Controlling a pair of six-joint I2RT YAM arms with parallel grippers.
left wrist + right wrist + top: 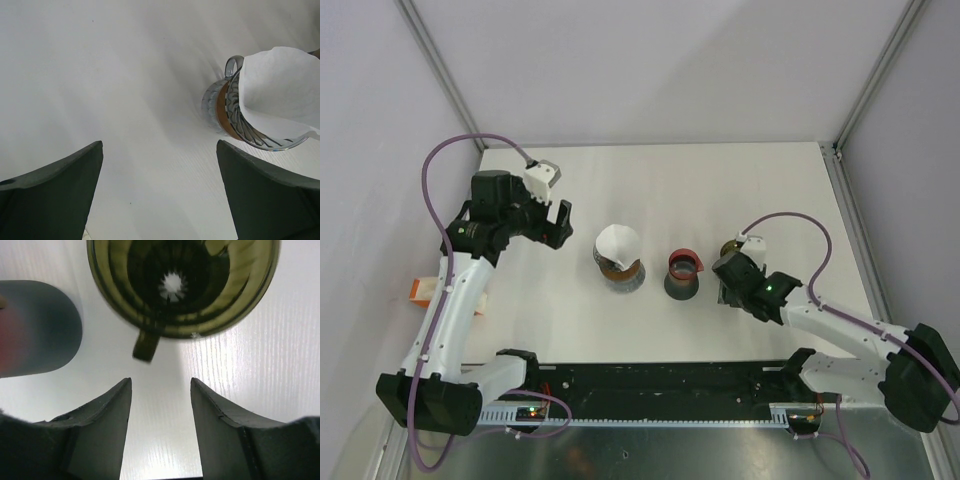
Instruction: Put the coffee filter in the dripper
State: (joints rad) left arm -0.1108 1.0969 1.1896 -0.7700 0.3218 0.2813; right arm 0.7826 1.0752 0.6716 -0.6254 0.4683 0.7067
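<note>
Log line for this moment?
white paper filter in clear ribbed dripper | left gripper open, empty | right gripper open, facing olive-green dripper

**Surface materials on the white matt bench [100,75].**
The bench shows a fine linear grain. The white coffee filter [280,85] is thin, matt paper. The clear ribbed dripper with a brown band [234,112] is glossy, as is the olive-green translucent dripper [250,285]. The left arm's dark fingers [55,195] and the right arm's dark fingers [95,430] look like smooth matt plastic.

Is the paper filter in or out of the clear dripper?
In. The filter sits inside the dripper, rising above its rim.
</note>
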